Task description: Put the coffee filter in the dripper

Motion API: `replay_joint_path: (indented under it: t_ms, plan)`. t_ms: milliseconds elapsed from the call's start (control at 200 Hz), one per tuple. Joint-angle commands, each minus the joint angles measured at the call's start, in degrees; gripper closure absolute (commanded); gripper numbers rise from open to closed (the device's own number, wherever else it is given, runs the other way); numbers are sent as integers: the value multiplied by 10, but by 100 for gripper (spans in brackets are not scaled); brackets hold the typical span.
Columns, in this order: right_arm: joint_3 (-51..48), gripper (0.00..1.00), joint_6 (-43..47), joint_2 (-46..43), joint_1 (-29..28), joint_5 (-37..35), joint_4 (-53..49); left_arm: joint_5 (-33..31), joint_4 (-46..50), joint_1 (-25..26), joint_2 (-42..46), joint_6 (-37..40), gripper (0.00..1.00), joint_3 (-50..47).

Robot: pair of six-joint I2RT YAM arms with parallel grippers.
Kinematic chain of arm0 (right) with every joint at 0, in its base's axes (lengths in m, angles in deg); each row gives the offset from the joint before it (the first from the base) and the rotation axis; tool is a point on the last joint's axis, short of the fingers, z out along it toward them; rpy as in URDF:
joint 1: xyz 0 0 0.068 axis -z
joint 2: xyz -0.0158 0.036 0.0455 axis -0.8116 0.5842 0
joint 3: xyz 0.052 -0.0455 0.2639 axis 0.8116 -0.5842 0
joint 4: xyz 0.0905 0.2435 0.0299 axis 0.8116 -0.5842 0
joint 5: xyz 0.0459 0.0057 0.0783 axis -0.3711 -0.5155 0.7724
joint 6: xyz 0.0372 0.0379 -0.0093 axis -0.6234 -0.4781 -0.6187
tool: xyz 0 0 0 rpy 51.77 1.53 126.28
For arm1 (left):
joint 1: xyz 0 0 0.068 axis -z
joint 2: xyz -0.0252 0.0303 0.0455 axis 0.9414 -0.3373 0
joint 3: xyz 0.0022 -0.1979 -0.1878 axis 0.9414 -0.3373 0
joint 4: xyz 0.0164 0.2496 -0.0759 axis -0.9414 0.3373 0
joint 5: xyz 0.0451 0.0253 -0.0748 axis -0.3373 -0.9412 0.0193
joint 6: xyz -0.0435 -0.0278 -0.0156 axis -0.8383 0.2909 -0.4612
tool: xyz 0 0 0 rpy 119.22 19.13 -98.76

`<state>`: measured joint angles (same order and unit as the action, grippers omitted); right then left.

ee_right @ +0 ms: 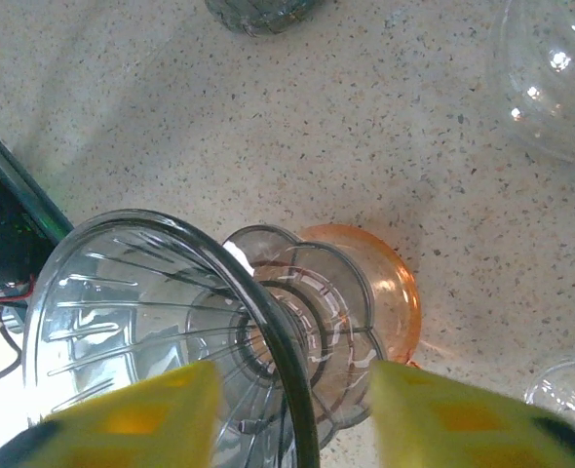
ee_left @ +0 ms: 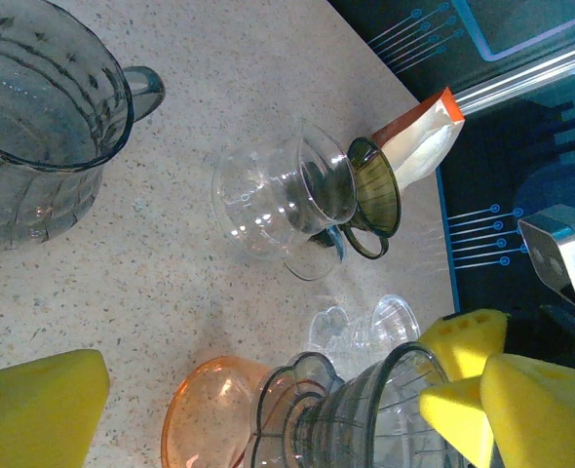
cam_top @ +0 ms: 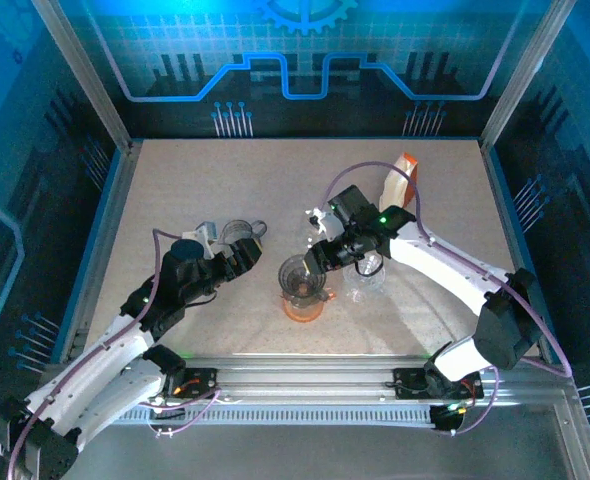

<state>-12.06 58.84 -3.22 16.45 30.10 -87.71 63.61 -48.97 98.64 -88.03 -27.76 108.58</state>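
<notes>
Top external sits high behind the arm bases, looking down and far over the whole table [cam_top: 225, 180]. Left wrist is low over the tabletop, facing right and far. Right wrist is very close, looking down into the dripper [ee_right: 161, 322]. All three share the dripper and its orange base [ee_right: 395, 292].

glass server [cam_top: 363, 277] beside dripper [cam_top: 300, 278], far table [cam_top: 225, 180] open
</notes>
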Motion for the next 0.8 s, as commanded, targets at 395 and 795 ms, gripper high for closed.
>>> replay_joint_path:
  t_ms: [395,795]
  plan:
    - [-62,30,-51,-93,-5,-17,56,-8,5,3,-1,11,1,-11]
    - [-74,32,-65,-83,-40,-17,75,-10,6,3,-6,8,1,-12]
